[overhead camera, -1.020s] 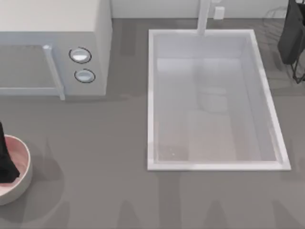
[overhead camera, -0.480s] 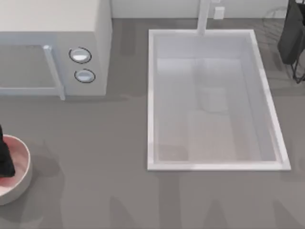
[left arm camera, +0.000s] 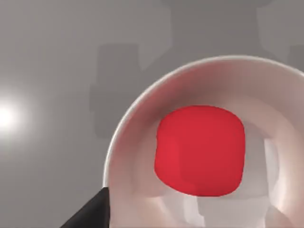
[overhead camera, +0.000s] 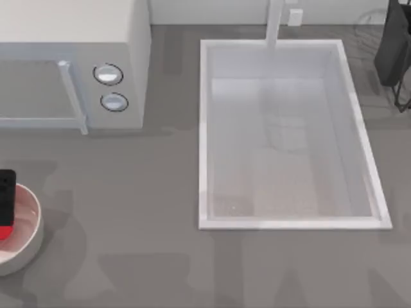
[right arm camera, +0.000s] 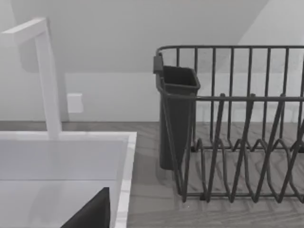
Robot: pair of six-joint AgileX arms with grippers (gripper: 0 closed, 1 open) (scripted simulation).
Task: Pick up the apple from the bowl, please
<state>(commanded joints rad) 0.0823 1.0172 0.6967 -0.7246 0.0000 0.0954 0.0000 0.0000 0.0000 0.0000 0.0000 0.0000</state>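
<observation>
You are looking at a kitchen. A white microwave (overhead camera: 70, 64) with two round knobs (overhead camera: 108, 74) is sitting at the far left of the grey bench (overhead camera: 141, 212). A big white sink (overhead camera: 286, 135) is sitting in the bench, and a white tap (overhead camera: 275, 22) is standing behind it. A dark wire dish rack (right arm camera: 237, 128) with a cup for spoons (right arm camera: 178, 114) is standing just beside the sink.

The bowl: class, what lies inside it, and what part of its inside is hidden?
Inside the bowl sits the apple, on its pinkish floor. In the top view the left tool hangs over the bowl, covering most of the apple and some of the floor.
</observation>
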